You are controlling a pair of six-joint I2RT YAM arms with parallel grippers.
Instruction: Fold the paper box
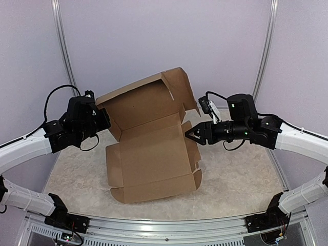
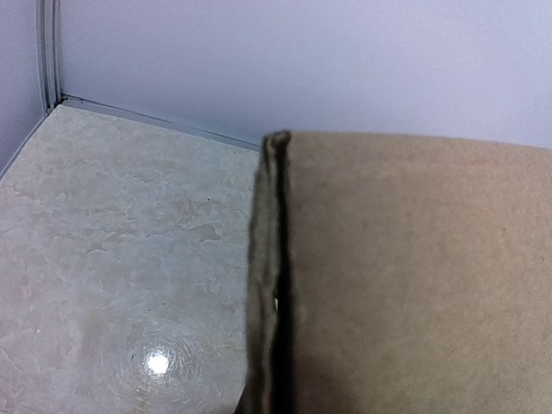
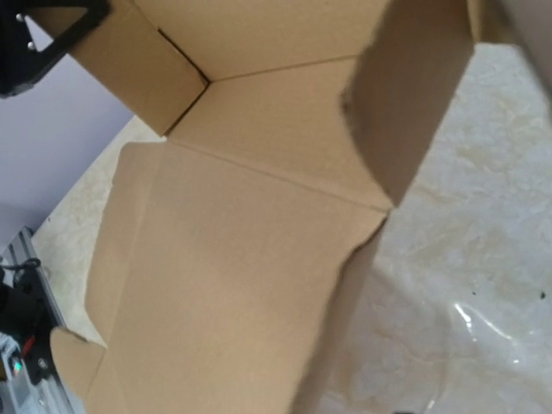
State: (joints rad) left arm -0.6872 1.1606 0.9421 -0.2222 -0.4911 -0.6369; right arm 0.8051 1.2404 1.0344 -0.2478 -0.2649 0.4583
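Item: plain brown cardboard die-cut paper box [image 1: 154, 154], partly formed, held up over the centre of the pale marbled table [image 1: 241, 174] between the two arms. The base panel hangs at a slant above the surface. The large rear lid panel stands up and leans away towards the lilac back wall [image 1: 164, 36], with a notched flap at its top right corner. The near front flap is raised only slightly. The left side flap lies nearly flat; the right side wall is folded outward.

Left gripper [image 1: 102, 117]: positioned at the left edge of the raised rear panel, where a small side flap folds inward. Its jaws are clamped down on that cardboard edge. The left wrist view shows the folded edge running straight towards the camera, with brown board filling the right half of the view and bare table to the left.

Right gripper [image 1: 187, 134]: fingertips at the right side wall, near the crease where it meets the rear panel — touching it or just short of it, contact not confirmed. The fingers are seen side-on from above, and the right wrist view shows only the box interior, so I cannot tell whether this gripper is released or closed.
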